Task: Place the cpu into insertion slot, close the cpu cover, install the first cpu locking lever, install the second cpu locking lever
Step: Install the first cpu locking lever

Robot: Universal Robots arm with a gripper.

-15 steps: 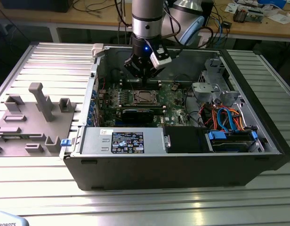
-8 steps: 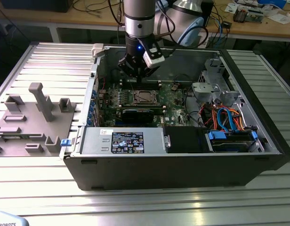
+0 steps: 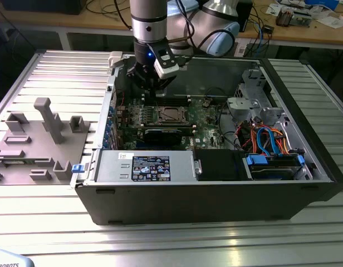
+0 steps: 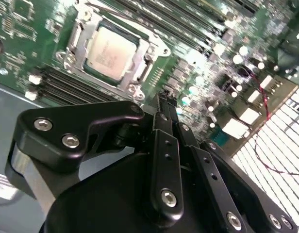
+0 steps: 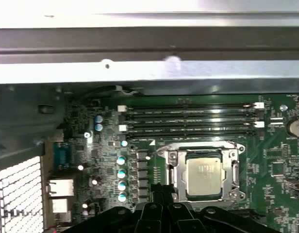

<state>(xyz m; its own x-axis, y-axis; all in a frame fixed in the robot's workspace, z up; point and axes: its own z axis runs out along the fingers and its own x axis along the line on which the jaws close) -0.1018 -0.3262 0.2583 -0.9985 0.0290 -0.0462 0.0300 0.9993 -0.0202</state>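
Observation:
The cpu (image 3: 170, 114) lies flat in its socket on the green motherboard inside the open computer case. Its silvery top shows in both wrist views (image 4: 110, 48) (image 5: 204, 175). The cpu cover (image 4: 141, 64) (image 5: 174, 172) is a silvery frame lying down around the chip, which shows through its window. My gripper (image 3: 151, 92) hangs above the board, a little toward the exterior view's left of the socket and higher than it. In both wrist views its black fingertips (image 4: 165, 97) (image 5: 158, 188) are pressed together with nothing between them, just beside the socket's edge.
Memory slots (image 5: 188, 119) run along one side of the socket. A long black card (image 3: 163, 134) lies on the socket's near side. The case wall (image 3: 113, 100), drive cage and cables (image 3: 266, 136) hem the board in. A grey fixture (image 3: 43, 139) stands on the table at the exterior view's left.

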